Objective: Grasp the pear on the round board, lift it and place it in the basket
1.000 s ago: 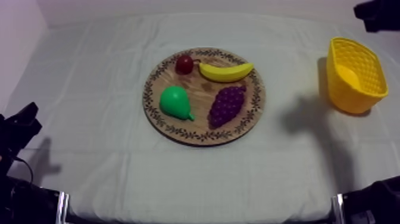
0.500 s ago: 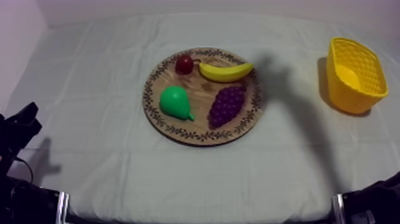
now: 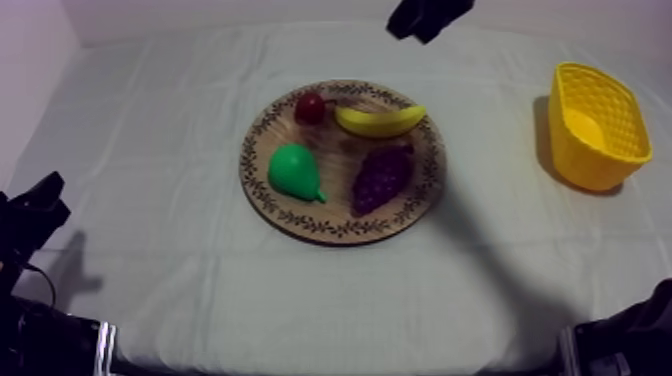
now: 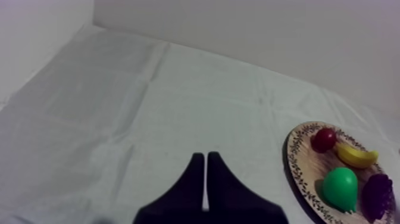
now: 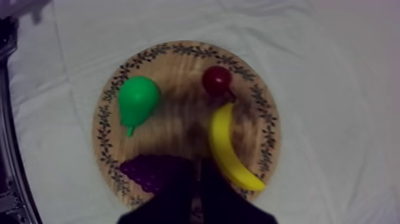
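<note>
Plainly, the right fingers (image 5: pixel 206 182) are pressed together with nothing between them, and are held above the board (image 5: pixel 178 107), over the grapes (image 5: pixel 149 171) and the end of the banana (image 5: pixel 229 152). The pear (image 5: pixel 138 98) is laid on the board, apart from these fingers and near the small red fruit (image 5: pixel 216 79). The left fingers (image 4: pixel 213 176) are likewise closed on nothing, held low over the bare bench (image 4: pixel 119 119), well apart from the board. The basket (image 3: pixel 590 160) is set at the bench's right side, well apart from the pear.
</note>
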{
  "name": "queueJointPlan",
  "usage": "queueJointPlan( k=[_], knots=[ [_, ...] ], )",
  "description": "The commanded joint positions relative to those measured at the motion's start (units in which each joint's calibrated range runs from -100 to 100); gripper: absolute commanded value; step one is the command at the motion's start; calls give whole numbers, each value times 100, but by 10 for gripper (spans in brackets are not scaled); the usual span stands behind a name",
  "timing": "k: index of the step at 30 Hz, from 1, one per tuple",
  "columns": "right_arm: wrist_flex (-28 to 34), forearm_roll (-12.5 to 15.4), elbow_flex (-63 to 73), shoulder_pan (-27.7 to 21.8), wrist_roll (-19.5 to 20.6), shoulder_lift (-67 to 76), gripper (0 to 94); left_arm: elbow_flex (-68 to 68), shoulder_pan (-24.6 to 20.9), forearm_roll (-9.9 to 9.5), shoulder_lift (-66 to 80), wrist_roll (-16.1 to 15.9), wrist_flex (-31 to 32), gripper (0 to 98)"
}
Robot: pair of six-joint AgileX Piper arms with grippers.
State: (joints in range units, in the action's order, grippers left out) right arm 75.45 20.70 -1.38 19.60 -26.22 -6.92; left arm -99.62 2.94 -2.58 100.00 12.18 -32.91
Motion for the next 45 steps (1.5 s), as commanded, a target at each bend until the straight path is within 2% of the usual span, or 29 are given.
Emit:
queueJointPlan(
  k=[1, 3, 5, 11, 13, 15, 22, 45],
  knots=[
    [-95, -9, -37, 152, 33, -77, 79, -5, -1, 1, 0, 1, 1, 1],
    [-151, -21, -71, 243, 60, -154, 114, -5, -1, 1, 0, 1, 1, 1],
    [-187, -28, -113, 309, 108, -220, 198, -5, -1, 1, 0, 1, 1, 1],
    [-181, -166, -90, 499, 342, -377, 701, -5, -1, 1, 0, 1, 1, 1],
    [-144, -208, -29, 558, 396, -399, 799, -5, -1, 1, 0, 1, 1, 1],
    [-118, -232, 47, 609, 439, -413, 848, -5, -1, 1, 0, 1, 1, 1],
    [-168, -253, 255, 739, 516, -681, 888, -5, -1, 1, 0, 1, 1, 1],
    [-1155, -388, 725, 1207, 537, -3198, 899, -5, -1, 1, 0, 1, 1, 1]
  ],
)
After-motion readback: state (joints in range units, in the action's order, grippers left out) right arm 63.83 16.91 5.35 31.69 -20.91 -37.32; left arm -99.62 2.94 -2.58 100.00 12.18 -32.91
